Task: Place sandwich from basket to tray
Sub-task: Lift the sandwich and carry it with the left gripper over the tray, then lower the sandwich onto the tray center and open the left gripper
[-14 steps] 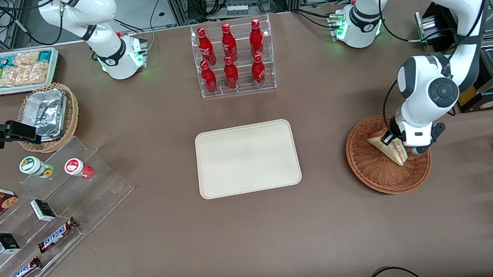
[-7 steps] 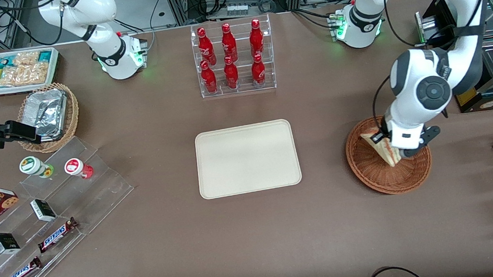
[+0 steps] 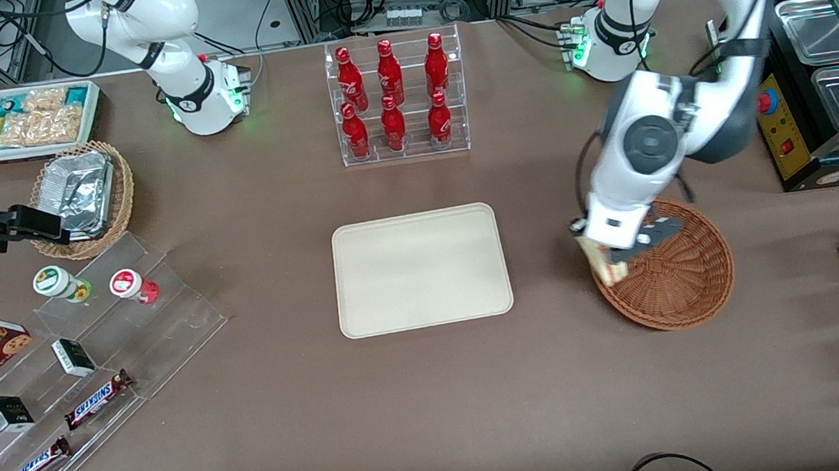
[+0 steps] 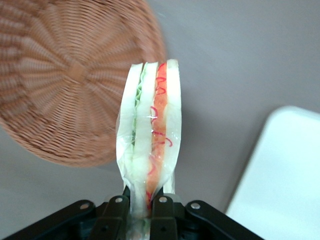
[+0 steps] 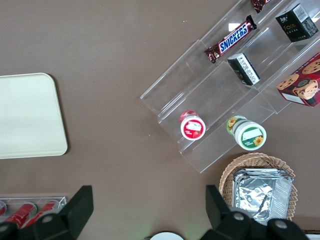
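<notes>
Since a second ago: lifted clear of the basket (image 3: 670, 280) floor and carried to the rim nearest the tray (image 3: 421, 269), where before sat low near the basket's middle. Basket itself unmoved, now bare of food. Tray unmoved too, still with nothing on it.

Left arm bent over the basket's tray-side edge, wrist housing above the rim, forearm slanting up toward the working arm's end of the table. Gripper (image 3: 616, 253) hung just over that edge, pressed together on the sandwich (image 3: 605, 264), pinching its narrow end between the two black fingers (image 4: 161, 216). In the wrist view, sandwich (image 4: 150, 135) held up on edge in clear wrap, pale bread outside, green and orange-red layers between, above bare brown table between basket (image 4: 65, 85) and tray (image 4: 285, 180), touching neither.
</notes>
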{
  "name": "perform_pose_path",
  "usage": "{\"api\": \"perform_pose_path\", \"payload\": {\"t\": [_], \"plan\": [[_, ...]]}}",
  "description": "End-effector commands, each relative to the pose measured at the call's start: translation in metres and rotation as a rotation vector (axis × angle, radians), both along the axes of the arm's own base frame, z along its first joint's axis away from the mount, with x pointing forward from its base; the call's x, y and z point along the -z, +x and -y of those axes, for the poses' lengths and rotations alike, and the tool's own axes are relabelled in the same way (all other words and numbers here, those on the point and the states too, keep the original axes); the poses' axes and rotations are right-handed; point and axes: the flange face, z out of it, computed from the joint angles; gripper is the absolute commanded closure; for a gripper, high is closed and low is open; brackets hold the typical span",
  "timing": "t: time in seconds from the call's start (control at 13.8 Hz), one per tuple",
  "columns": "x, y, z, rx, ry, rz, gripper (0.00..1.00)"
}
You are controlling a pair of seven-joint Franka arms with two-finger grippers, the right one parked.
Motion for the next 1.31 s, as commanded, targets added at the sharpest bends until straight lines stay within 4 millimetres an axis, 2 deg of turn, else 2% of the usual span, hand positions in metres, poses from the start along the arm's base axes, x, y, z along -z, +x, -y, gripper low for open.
{"api": "perform_pose_path", "payload": {"t": [0.0,0.22,0.44,0.51,0.8,0.95,1.09,1.24], "plan": [[-0.001,-0.008,0.069,0.069,-0.013,-0.063,1.00],[0.011,-0.017,0.139,0.133,-0.047,-0.118,1.00],[0.035,-0.034,0.188,0.147,-0.061,-0.140,1.00],[0.038,-0.035,0.208,0.136,-0.067,-0.131,1.00],[0.063,-0.040,0.265,0.139,-0.082,-0.119,1.00],[0.074,-0.037,0.284,0.133,-0.101,-0.100,1.00],[0.081,-0.042,0.295,0.147,-0.112,-0.080,1.00],[0.086,-0.041,0.299,0.137,-0.117,-0.061,1.00]]}}
